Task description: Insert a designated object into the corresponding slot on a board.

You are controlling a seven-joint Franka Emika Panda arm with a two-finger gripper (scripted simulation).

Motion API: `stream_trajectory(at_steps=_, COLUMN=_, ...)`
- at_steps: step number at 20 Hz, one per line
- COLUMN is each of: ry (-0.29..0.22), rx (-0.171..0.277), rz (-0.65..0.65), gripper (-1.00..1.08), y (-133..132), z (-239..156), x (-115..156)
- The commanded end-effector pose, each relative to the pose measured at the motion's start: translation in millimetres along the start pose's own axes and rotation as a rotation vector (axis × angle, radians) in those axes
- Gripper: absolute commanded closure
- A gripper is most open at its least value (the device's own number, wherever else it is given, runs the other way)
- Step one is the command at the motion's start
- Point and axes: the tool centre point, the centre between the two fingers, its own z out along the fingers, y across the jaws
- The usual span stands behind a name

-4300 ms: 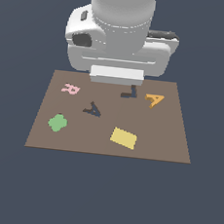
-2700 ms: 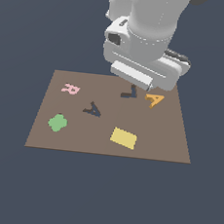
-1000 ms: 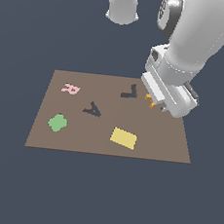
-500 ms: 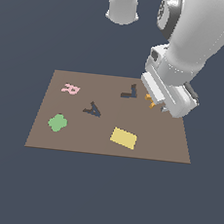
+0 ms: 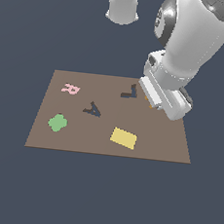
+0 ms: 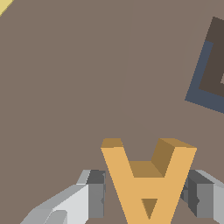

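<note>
Between grey blocky fingers [image 6: 96, 194], flat orange A [image 6: 148, 180]; claw [image 6: 146, 197] open around it over matte brown board [image 6: 65, 87].

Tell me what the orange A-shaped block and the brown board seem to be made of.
The orange A-shaped block, between the tool's fingers, looks like matte plastic or painted wood: uniform colour, sharp edges, no shine. The flat brown board looks matte too, perhaps wood or card; no grain shows.

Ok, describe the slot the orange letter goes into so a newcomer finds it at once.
Start at the brown board. Near its middle lies a dark grey A-shaped recess, between the pink R and the yellow rectangle. The only other dark recess is L-shaped and sits nearer the gripper.
</note>
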Motion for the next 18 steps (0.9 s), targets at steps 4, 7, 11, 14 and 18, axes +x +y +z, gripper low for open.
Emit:
stream_trajectory(at_steps=4, ry=0.0, rx=0.001, rz=0.0, gripper=1.08, y=-0.4, z=0.6, x=0.0)
stream_trajectory(at_steps=7, ry=0.0, rx=0.001, rz=0.0, gripper=1.08, y=-0.4, z=0.6, x=0.0)
stream_trajectory(at_steps=11, ry=0.0, rx=0.001, rz=0.0, gripper=1.08, y=-0.6, z=0.0, x=0.1)
stream_trajectory(at_steps=14, ry=0.0, rx=0.001, rz=0.0, gripper=1.08, y=-0.8, z=-4.4, x=0.2)
stream_trajectory(at_steps=18, ry=0.0, rx=0.001, rz=0.011, gripper=1.08, y=-1.6, z=-2.7, x=2.5)
